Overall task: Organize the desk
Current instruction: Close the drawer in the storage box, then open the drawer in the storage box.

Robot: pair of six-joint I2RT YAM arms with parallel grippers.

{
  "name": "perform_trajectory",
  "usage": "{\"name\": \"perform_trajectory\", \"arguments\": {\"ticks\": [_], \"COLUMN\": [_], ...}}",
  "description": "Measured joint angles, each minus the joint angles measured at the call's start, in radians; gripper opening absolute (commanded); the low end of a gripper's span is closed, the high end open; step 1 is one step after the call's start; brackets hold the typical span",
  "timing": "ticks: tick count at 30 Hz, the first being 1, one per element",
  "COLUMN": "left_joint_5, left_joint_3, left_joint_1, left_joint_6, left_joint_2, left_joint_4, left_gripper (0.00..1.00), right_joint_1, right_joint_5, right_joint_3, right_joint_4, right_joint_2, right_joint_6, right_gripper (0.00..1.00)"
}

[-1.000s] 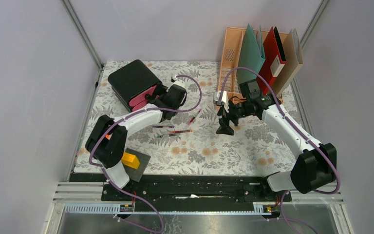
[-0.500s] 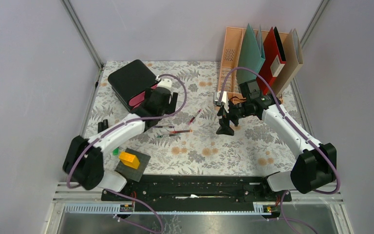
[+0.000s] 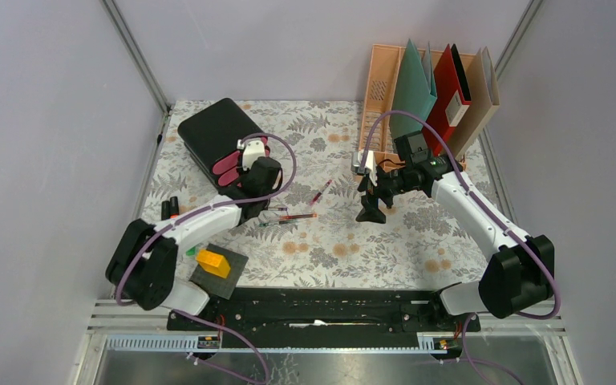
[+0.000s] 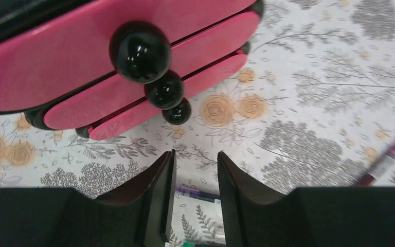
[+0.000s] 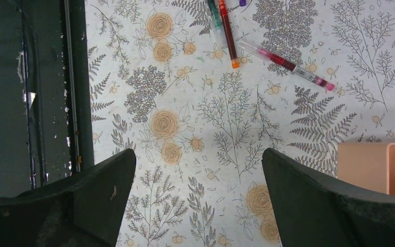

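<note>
The desk [image 3: 329, 257] is covered with a leaf-and-flower cloth. Four pens lie at its middle: a purple one [image 3: 270, 208], a red one [image 3: 297, 216], a green one and a pink one [image 3: 319, 192]. My left gripper [image 3: 266, 205] points down just in front of the black drawer box [image 3: 216, 132]. In the left wrist view its jaws [image 4: 195, 154] stand narrowly apart, and the purple pen [image 4: 200, 195] lies on the cloth below the gap. The pink drawer fronts [image 4: 82, 105] look pushed in. My right gripper [image 3: 370, 212] hovers wide open [image 5: 198, 154] over bare cloth, right of the pens [image 5: 227, 33].
A peach file rack [image 3: 381, 88] with green, red and tan folders stands at the back right; its corner [image 5: 375, 167] is close to my right gripper. A yellow block [image 3: 214, 262] sits on a dark pad at the front left, with small black and green items nearby.
My left gripper has drawn back from the drawer box toward the pens and its jaws have narrowed a lot. The right arm has not moved.
</note>
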Motion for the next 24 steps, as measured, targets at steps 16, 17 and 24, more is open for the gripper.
{"name": "perform_trajectory", "arguments": {"ticks": [16, 17, 24], "left_joint_5": [-0.226, -0.235, -0.251], "left_joint_3": [0.143, 0.147, 0.182], "left_joint_1": [0.047, 0.049, 0.089], "left_joint_6": [-0.119, -0.122, -0.145], "left_joint_2": [0.267, 0.274, 0.317], "left_joint_4": [0.013, 0.013, 0.006], "left_gripper": [0.51, 0.5, 0.34], "right_joint_1": [0.0, 0.0, 0.0], "right_joint_5": [0.0, 0.0, 0.0], "right_joint_3": [0.0, 0.0, 0.0], "right_joint_4": [0.0, 0.0, 0.0], "right_joint_2": [0.0, 0.0, 0.003], "right_joint_6": [-0.002, -0.002, -0.003], "right_gripper": [1.0, 1.0, 1.0]}}
